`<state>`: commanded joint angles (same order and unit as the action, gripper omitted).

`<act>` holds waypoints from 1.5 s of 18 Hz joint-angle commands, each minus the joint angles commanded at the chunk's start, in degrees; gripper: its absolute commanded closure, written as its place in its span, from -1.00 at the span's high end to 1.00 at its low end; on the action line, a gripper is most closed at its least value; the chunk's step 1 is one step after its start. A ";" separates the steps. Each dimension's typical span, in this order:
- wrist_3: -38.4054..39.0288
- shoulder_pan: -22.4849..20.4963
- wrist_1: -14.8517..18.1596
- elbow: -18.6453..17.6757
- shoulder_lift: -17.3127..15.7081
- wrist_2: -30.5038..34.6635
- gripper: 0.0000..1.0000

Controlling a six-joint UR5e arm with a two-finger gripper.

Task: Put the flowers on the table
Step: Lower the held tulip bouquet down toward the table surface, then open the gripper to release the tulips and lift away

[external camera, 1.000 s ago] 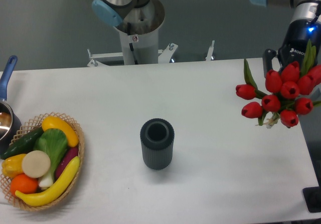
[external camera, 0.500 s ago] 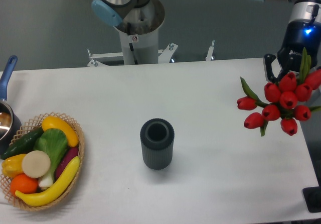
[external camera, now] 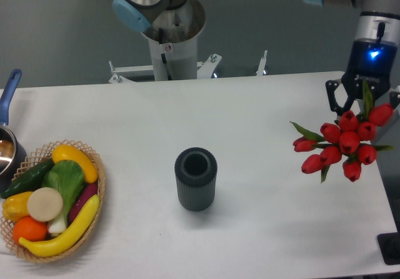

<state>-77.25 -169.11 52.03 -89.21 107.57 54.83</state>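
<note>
The flowers (external camera: 342, 142), a bunch of red tulips with green leaves, hang at the right side over the white table (external camera: 262, 204), their heads facing the camera. My gripper (external camera: 361, 101) is directly above and behind them, its black fingers straddling the bunch; it is shut on the flowers, whose stems are hidden behind the blooms. The bunch is well above the tabletop by the right edge; it does not touch.
A dark ribbed vase (external camera: 195, 179) stands upright and empty at the table's middle. A wicker basket of vegetables (external camera: 52, 199) sits at the front left, with a blue-handled pot (external camera: 7, 142) behind it. The arm's base (external camera: 169, 35) stands at the far edge.
The gripper and flowers have moved down and slightly left toward the tabletop; the bunch looks smaller and lower. Vase and basket have not moved.
</note>
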 joint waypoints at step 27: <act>-4.40 11.08 0.00 2.55 14.95 16.80 -0.01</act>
<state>-81.65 -158.03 52.03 -86.66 122.52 71.63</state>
